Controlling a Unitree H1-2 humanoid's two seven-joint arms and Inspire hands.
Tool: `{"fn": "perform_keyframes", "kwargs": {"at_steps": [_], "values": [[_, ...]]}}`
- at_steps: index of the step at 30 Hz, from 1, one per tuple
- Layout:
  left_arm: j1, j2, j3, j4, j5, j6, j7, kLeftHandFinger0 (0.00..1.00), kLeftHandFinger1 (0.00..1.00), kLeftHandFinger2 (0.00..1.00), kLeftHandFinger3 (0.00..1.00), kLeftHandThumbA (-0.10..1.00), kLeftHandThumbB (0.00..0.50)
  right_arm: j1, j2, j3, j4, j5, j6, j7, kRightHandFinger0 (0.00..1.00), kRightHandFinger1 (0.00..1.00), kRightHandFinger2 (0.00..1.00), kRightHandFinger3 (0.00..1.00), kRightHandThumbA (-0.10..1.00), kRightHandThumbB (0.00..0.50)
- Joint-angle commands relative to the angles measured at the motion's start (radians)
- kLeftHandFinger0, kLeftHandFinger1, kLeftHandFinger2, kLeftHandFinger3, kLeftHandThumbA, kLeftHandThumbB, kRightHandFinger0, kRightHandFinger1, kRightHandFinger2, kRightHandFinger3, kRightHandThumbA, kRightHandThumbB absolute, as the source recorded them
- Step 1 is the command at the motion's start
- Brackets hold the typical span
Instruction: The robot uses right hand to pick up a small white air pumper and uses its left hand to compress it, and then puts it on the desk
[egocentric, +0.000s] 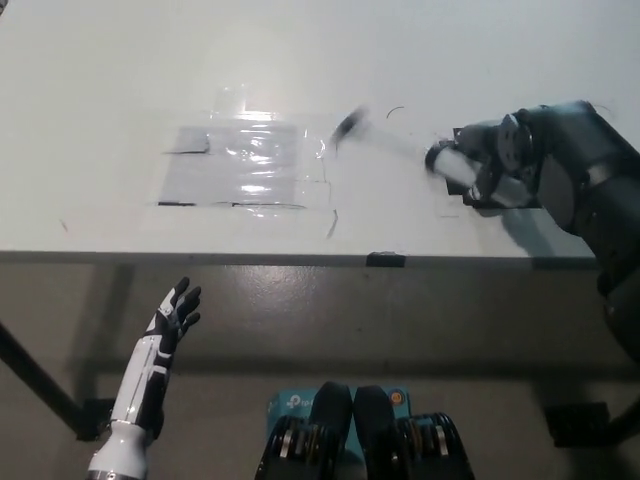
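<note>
floor: grey, below desk edge | left hand (172, 313): one, white, fingers spread, empty | desk (100, 120): one, white | plastic sheet (245, 165): one, clear, flat | right hand (492, 165): black, clasps one air pumper (462, 170), low, blurred

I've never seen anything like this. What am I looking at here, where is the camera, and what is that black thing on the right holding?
You are looking steeply down from a camera on a humanoid robot's head, so you see roughly what it sees. The pale surface is a desk. The black shape coming in from the right is the robot's right hand, its fingers closed around a small white air pumper, a hand pump with a white barrel. The pump's thin rod and dark handle stick out to the left and look blurred, so the pump seems to be in motion. A clear plastic sheet lies flat on the desk. At lower left, below the desk edge, the white left hand hangs with fingers apart, holding nothing.
</note>
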Motion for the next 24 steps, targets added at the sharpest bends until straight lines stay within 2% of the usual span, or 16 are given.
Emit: {"fn": "perform_keyframes", "kwargs": {"at_steps": [1,4,5,7,8,11,12,13,14,16,17,19,20,21,23,24], "values": [[-0.024,0.019,0.016,-0.035,-0.047,-0.008,-0.009,1.0,1.0,1.0,1.0,1.0,0.236,0.009,-0.033,0.011,0.025,-0.052,0.051,-0.056,0.16,0.47,0.69,1.0,-0.06,0.057],[-0.028,0.022,0.02,-0.032,-0.055,-0.009,-0.009,1.0,1.0,1.0,1.0,1.0,0.223,0.013,-0.037,0.008,0.025,-0.056,0.048,-0.079,0.1,0.39,0.58,1.0,-0.01,0.046],[-0.028,0.023,0.02,-0.033,-0.051,-0.01,-0.006,1.0,1.0,1.0,1.0,1.0,0.212,0.014,-0.038,-0.005,0.025,-0.046,0.055,-0.086,0.01,0.27,0.47,1.0,-0.05,0.064],[-0.028,0.024,0.019,-0.034,-0.057,-0.006,-0.008,1.0,1.0,1.0,1.0,1.0,0.216,0.022,-0.048,-0.021,0.02,-0.034,0.039,-0.105,0.0,0.27,0.45,1.0,-0.03,0.053],[-0.028,0.025,0.02,-0.037,-0.053,-0.003,-0.006,1.0,1.0,1.0,1.0,1.0,0.225,0.025,-0.052,-0.054,0.017,-0.004,0.036,-0.114,0.0,0.21,0.39,1.0,-0.1,0.059],[-0.034,0.027,0.02,-0.035,-0.052,-0.009,-0.005,1.0,1.0,1.0,1.0,1.0,0.215,0.022,-0.065,-0.13,-0.002,0.05,0.013,-0.104,0.0,0.27,0.44,1.0,-0.1,0.066],[-0.036,0.027,0.022,-0.037,-0.057,0.001,-0.006,1.0,1.0,1.0,1.0,1.0,0.222,0.016,-0.066,-0.187,-0.008,0.095,0.033,-0.081,0.05,0.37,0.51,1.0,-0.1,0.091],[-0.039,0.027,0.023,-0.035,-0.061,0.002,-0.007,1.0,1.0,1.0,1.0,1.0,0.223,0.015,-0.072,-0.214,-0.014,0.109,0.011,-0.073,0.07,0.38,0.52,1.0,-0.1,0.115],[-0.041,0.028,0.023,-0.036,-0.061,0.003,-0.007,1.0,1.0,1.0,1.0,1.0,0.216,0.014,-0.074,-0.233,-0.017,0.115,0.009,-0.067,0.02,0.34,0.5,0.96,-0.1,0.124],[-0.044,0.028,0.023,-0.036,-0.063,0.002,-0.009,1.0,1.0,1.0,1.0,1.0,0.219,0.009,-0.079,-0.292,-0.022,0.14,0.005,-0.056,0.0,0.31,0.61,0.83,-0.1,0.14],[-0.044,0.027,0.023,-0.036,-0.062,0.005,-0.008,1.0,1.0,1.0,1.0,1.0,0.234,0.005,-0.082,-0.312,-0.028,0.145,0.008,-0.05,0.0,0.31,0.64,0.67,-0.1,0.14],[-0.043,0.026,0.022,-0.035,-0.054,0.0,-0.005,1.0,1.0,1.0,1.0,1.0,0.251,0.006,-0.087,-0.367,-0.043,0.18,0.003,-0.037,0.0,0.33,0.7,0.59,-0.1,0.139],[-0.043,0.027,0.021,-0.035,-0.053,-0.001,-0.005,1.0,1.0,1.0,1.0,1.0,0.252,0.008,-0.091,-0.389,-0.049,0.19,-0.011,-0.026,0.0,0.33,0.71,0.29,-0.1,0.122],[-0.042,0.028,0.02,-0.035,-0.05,-0.005,-0.006,1.0,1.0,1.0,1.0,1.0,0.249,0.01,-0.098,-0.421,-0.062,0.218,-0.03,-0.001,0.0,0.34,0.72,0.08,-0.1,0.121],[-0.04,0.03,0.017,-0.037,-0.032,-0.006,-0.002,1.0,1.0,1.0,1.0,1.0,0.24,0.017,-0.105,-0.477,-0.098,0.257,-0.011,0.044,0.0,0.34,0.7,0.17,-0.1,0.147],[-0.041,0.028,0.018,-0.037,-0.036,-0.001,-0.001,1.0,1.0,1.0,1.0,1.0,0.238,0.023,-0.107,-0.527,-0.122,0.304,-0.004,0.076,0.0,0.37,0.74,0.32,-0.1,0.161]]}}
